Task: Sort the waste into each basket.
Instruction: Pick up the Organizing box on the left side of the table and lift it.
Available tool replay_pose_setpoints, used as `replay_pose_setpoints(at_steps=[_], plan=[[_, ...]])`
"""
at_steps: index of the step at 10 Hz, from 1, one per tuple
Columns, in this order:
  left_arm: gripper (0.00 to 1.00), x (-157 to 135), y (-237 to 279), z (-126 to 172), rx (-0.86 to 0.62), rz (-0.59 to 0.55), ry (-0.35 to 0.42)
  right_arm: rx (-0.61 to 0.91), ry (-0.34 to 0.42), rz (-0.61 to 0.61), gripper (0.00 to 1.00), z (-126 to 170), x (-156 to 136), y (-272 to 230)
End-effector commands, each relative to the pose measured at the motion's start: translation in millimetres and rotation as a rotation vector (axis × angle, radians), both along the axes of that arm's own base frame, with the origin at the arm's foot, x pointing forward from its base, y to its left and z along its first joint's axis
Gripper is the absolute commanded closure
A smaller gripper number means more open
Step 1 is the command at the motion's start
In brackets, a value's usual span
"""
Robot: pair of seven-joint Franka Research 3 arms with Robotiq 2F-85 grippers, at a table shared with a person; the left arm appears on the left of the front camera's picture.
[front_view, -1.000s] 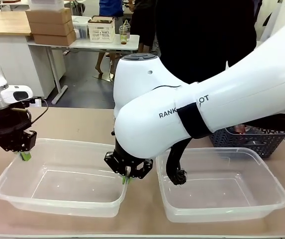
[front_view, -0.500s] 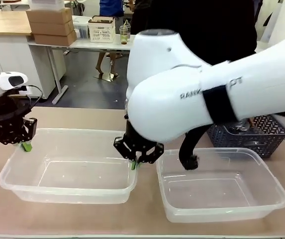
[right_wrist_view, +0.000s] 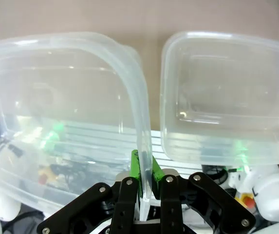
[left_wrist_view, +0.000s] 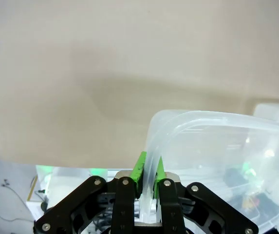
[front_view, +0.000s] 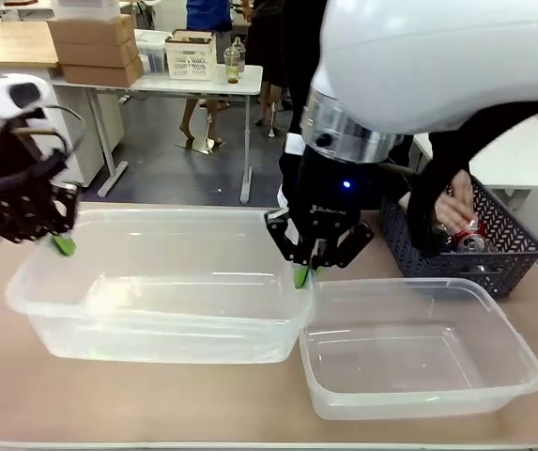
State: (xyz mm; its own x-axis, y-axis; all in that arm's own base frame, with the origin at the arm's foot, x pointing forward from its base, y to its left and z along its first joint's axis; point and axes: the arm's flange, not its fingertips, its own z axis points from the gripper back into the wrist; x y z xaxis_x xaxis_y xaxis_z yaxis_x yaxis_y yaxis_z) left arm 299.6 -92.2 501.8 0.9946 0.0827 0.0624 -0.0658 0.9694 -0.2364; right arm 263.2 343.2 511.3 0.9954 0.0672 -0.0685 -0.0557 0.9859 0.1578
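Firmly, left gripper (front_view: 62, 244) nipping one end rim of a clear tub (front_view: 156, 315), right gripper (front_view: 301, 275) nipping the opposite rim, tub slung between them, second tub (front_view: 419, 381) just beside on the table (front_view: 156, 409), right arm (front_view: 419, 56) covering most of the person (front_view: 475, 132) (one hand (front_view: 453, 202) in the dark basket (front_view: 508, 258), cans (front_view: 472, 243) half seen).

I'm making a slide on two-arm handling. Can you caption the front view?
The left claw and right claw pinch opposite rims of one clear tub, next to its empty twin.

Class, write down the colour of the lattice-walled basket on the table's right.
The lattice-walled basket is dark blue-grey; the front view shows it best.
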Motion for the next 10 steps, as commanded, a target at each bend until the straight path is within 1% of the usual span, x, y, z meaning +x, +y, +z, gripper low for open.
replay_pose_setpoints(at_steps=[1,2,3,4,5,6,7,8,9,10], plan=[[1.0,15.6,29.2,-20.5,0.024,0.025,0.027,-0.002,-0.019,-0.014,1.0,-5.7,1.7,12.0],[1.0,15.6,29.2,-20.5,0.024,0.025,0.027,0.0,0.0,0.0,0.94,0.0,0.0,0.0],[0.93,6.0,5.1,-8.0,-0.002,0.005,0.025,-0.06,0.084,-0.046,0.94,-18.1,14.7,3.3],[0.93,19.5,-13.8,1.1,-0.076,-0.016,0.023,-0.057,0.089,-0.078,0.94,-19.9,27.1,-2.8],[0.93,33.0,-42.0,15.6,-0.15,0.051,0.058,-0.09,0.084,-0.095,0.94,-15.5,30.7,-13.9],[0.93,43.6,-65.3,29.1,-0.195,0.012,0.034,-0.086,0.09,-0.1,0.94,-10.6,32.8,-30.0],[0.93,51.6,-84.1,34.9,-0.179,-0.028,0.037,-0.085,0.091,-0.158,0.94,-5.1,35.4,-53.9],[0.93,61.5,-97.5,33.6,-0.146,-0.016,0.02,-0.064,0.082,-0.185,0.94,1.8,36.6,-79.3],[0.93,73.3,-107.9,29.0,-0.145,0.0,0.043,-0.06,0.081,-0.158,0.94,7.1,38.0,-103.4],[0.93,81.8,-116.2,26.9,-0.157,0.012,0.018,-0.09,0.085,-0.111,0.94,6.7,43.3,-120.3]])
